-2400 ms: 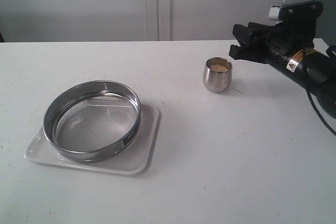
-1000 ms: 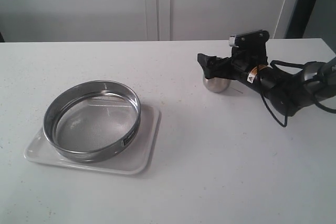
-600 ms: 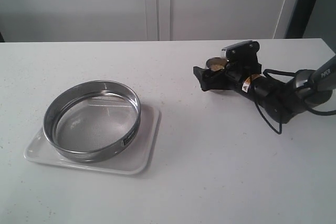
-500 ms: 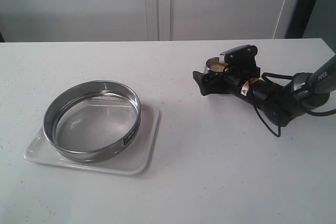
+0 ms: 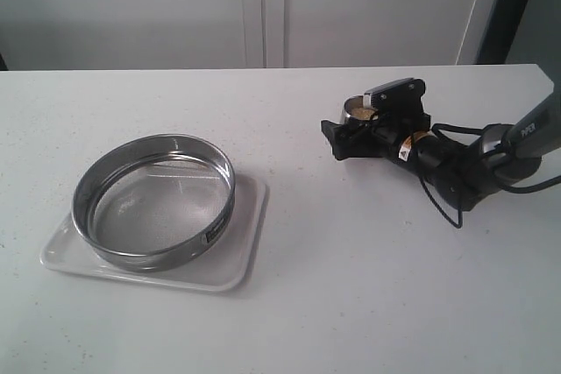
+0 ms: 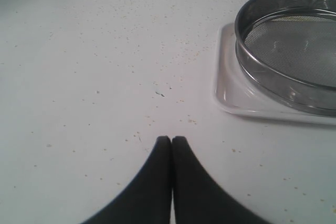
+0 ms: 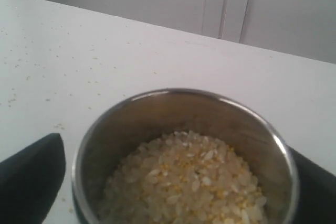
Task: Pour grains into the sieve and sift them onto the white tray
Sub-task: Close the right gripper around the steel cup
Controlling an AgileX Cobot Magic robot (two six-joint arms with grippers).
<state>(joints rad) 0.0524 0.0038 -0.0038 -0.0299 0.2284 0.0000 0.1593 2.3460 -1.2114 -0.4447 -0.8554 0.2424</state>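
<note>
From the outside camera, the sieve (image 5: 153,201) sits on the tray (image 5: 250,236) on the left side of the white table (image 5: 351,286), on the near part. The sieve has a small dark label on its side. The tray sticks out past the sieve on the right. Well apart from them, on the right and farther back, stands a shiny cup (image 5: 354,108). The grains (image 5: 362,113) are in the cup. The right gripper (image 5: 349,129) reaches in low from the right. Its jaws are wide, with one finger (image 5: 333,136) on the near side of the cup.

From the left wrist camera, the left gripper (image 6: 171,142) has its two black fingers pressed together, with nothing between them. It is over bare table with tiny specks scattered on it. The sieve (image 6: 294,51) and the tray (image 6: 231,98) are near it, not touching it.

From the right wrist camera, the cup (image 7: 184,95) sits between the right gripper's (image 7: 176,153) two black fingers (image 7: 31,177). The grains (image 7: 194,182) are pale white bits mixed with small yellow ones. A thin strip of table shows between one finger and the cup. The other finger looks right against the cup.
</note>
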